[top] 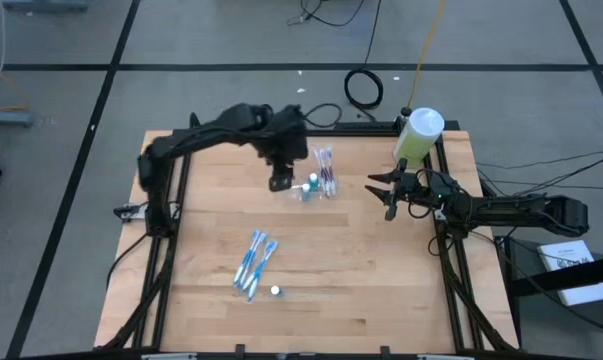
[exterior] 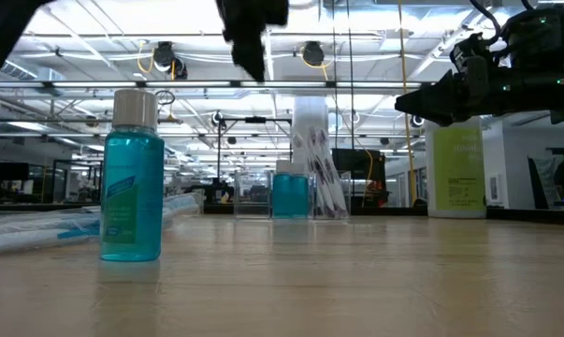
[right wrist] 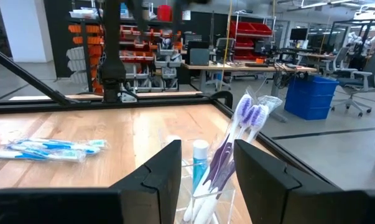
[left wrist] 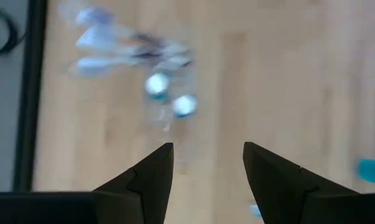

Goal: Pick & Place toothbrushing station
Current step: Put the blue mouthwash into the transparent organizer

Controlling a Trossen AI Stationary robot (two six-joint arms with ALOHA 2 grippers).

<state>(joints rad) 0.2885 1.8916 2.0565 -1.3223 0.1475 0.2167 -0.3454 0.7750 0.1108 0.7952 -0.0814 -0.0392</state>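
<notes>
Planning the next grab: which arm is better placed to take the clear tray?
Left. Its open pincer hangs right beside the clear tray; the right pincer, also open, sits farther off.

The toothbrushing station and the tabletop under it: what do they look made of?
The toothbrushing station looks like clear, colourless, glossy plastic: the purple toothbrushes and the teal bottle show through its walls. The tabletop looks like pale wood with a smooth finish, judging by its plank seams and grain; whether it is solid or veneer cannot be told.
</notes>
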